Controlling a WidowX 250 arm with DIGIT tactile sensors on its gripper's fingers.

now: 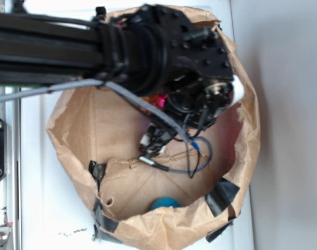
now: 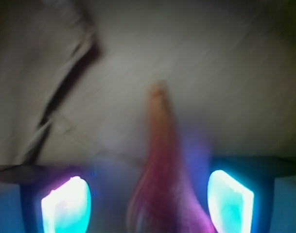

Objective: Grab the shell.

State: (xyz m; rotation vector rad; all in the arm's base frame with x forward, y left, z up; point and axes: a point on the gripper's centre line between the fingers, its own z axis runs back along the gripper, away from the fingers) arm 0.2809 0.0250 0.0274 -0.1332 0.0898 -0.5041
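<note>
Exterior view first: the black robot arm [image 1: 70,47] reaches in from the left over a crumpled brown paper bag [image 1: 241,156] with its rim rolled down and patched with black tape, sitting on the white counter [image 1: 54,208]. The arm's bulky wrist and loose grey cables cover the middle of the bag, so the hand itself is hidden here. A sliver of orange peeks out just under the wrist, probably the shell, though that is too small to call. Down at the near edge of the bag floor sits the teal round ball [image 1: 164,203], well apart from the action.

Now the wrist view, blurred but telling: the small orange-brown ribbed spiral shell [image 2: 162,194] lies on the creased paper floor, its long tapering tail pointing away to the far side. The hand [image 2: 148,204] straddles it, glowing fingertips [image 2: 65,206] spread apart on either side, neither visibly touching.

So this looks like the closing step. The next move calls for squeezing onto the wider ribbed body, not the slim tail, where a hard, curved surface could slip out.
</note>
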